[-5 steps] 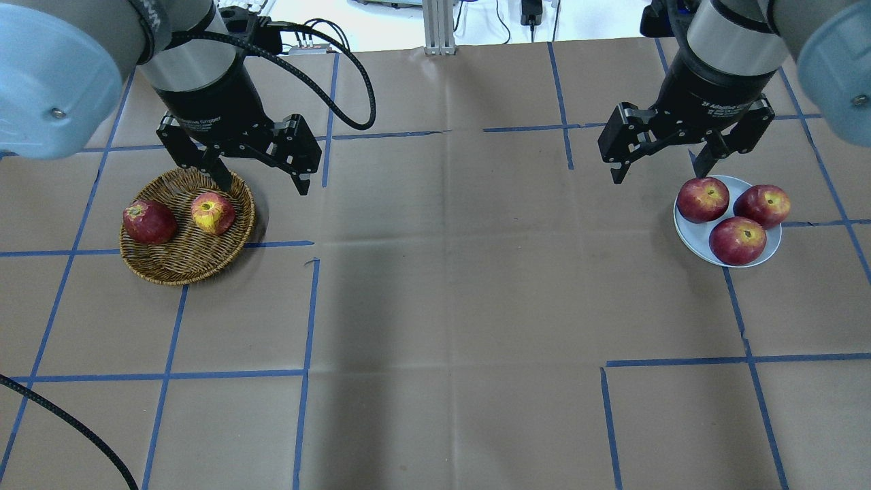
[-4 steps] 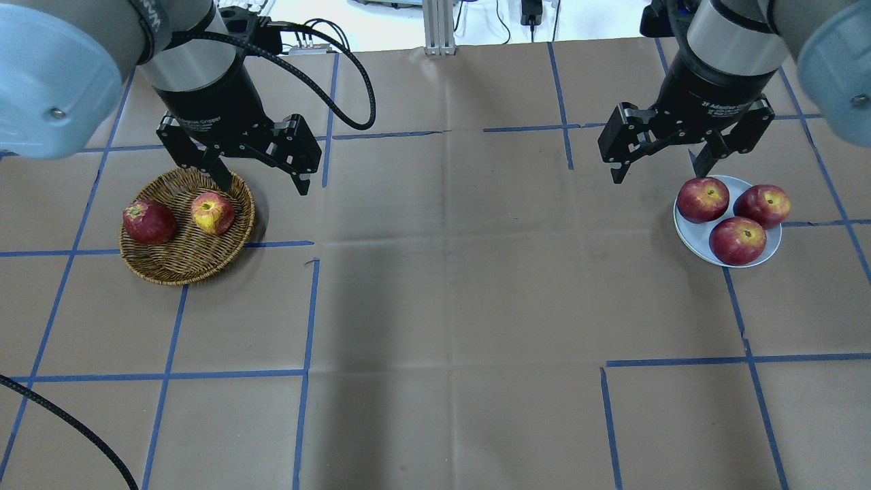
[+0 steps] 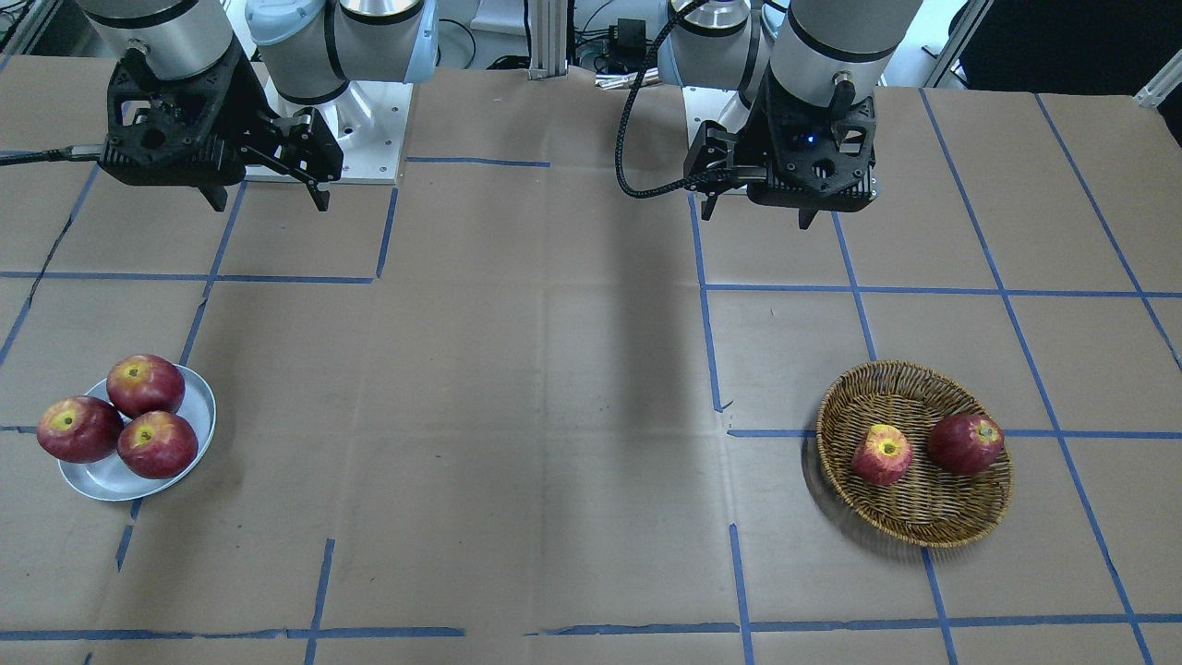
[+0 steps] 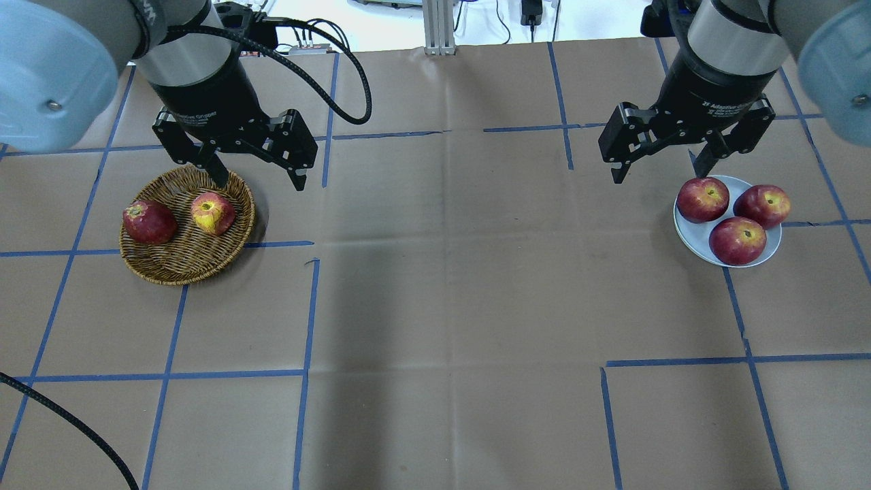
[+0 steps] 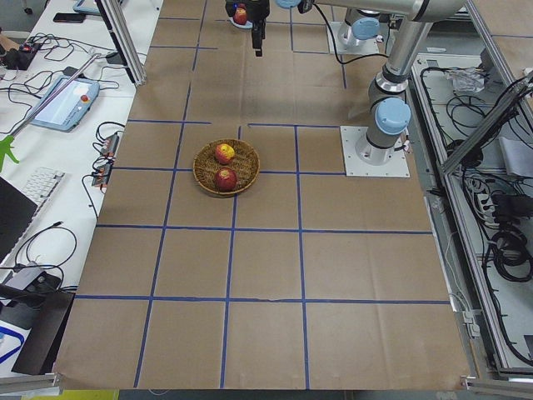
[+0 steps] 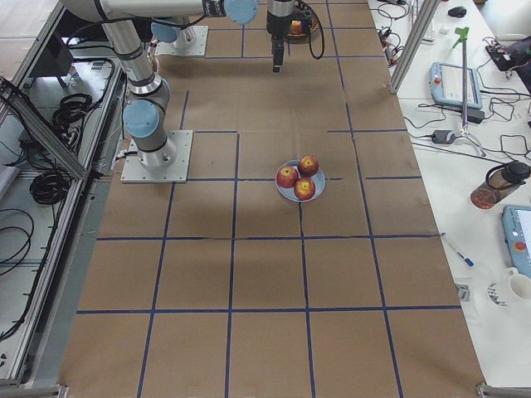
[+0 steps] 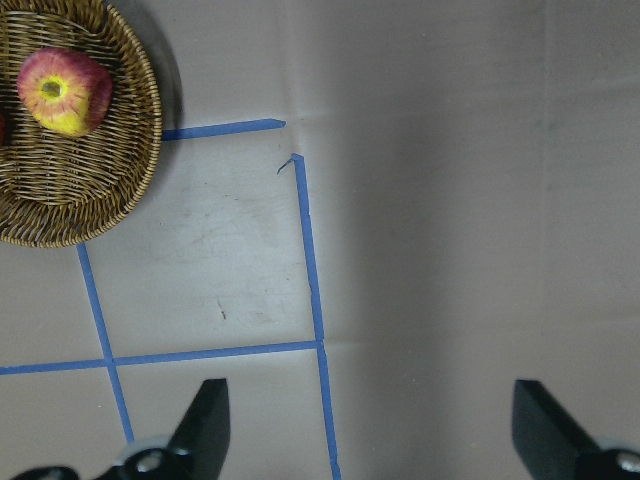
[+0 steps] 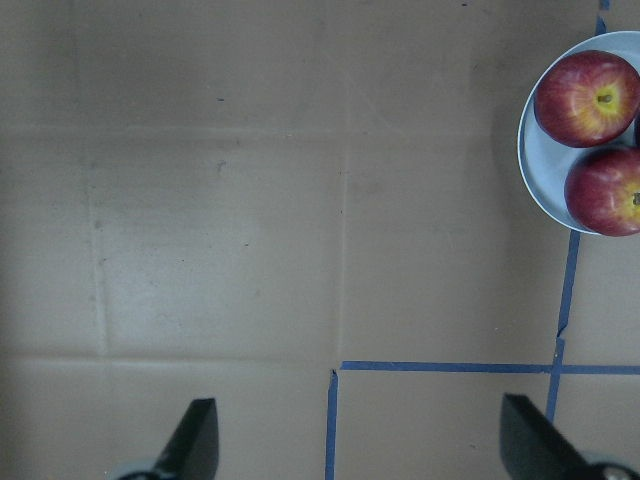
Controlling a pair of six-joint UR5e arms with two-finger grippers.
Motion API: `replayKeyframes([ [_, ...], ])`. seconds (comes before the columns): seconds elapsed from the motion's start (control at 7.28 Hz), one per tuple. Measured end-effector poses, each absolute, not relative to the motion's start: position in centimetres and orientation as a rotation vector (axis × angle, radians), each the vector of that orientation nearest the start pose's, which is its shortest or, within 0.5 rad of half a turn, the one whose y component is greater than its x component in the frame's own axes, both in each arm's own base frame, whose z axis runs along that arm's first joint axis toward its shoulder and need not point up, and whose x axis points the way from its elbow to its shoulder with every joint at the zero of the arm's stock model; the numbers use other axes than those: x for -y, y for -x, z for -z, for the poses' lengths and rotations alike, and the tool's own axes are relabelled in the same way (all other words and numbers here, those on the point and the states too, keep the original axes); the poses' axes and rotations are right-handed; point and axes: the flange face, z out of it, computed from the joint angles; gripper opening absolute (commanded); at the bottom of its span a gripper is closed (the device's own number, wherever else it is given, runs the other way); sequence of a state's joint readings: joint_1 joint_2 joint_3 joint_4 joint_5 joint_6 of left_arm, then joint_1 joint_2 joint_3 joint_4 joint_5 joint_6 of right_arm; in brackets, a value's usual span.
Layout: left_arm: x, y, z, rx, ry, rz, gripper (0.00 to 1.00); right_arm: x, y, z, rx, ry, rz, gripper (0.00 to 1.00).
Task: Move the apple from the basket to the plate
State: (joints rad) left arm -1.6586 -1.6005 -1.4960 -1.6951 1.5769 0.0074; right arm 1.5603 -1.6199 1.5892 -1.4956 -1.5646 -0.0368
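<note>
Honestly, with the left gripper (image 4: 260, 182) and right gripper (image 4: 658, 174) both spread wide and empty, the apple (image 4: 213, 213) sits in the basket (image 4: 184, 265) beside a darker apple (image 4: 149, 222), and three apples (image 4: 737, 240) crowd the plate (image 4: 687, 235), so it might roll off.

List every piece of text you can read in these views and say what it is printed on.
"Adaptive Gripper": white print on the black body of the left claw, overhead view; the finer line beneath it is too small to read.
"2F Adaptive G": white print on the body of the right claw; the rest curves out of sight, and the lines beneath are unreadable.
White letters on the left arm's wrist band: cut off, not readable.
No other text is readable.
</note>
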Motion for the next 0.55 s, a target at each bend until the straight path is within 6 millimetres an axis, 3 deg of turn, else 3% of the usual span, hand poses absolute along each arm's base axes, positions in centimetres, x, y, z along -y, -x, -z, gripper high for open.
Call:
replayKeyframes([
  [0.55,48.46,17.57,-49.81,-3.126,-0.161,-0.125,0.99,46.78,-12.89,-49.51,-3.133,0.041,-0.069,1.00],
])
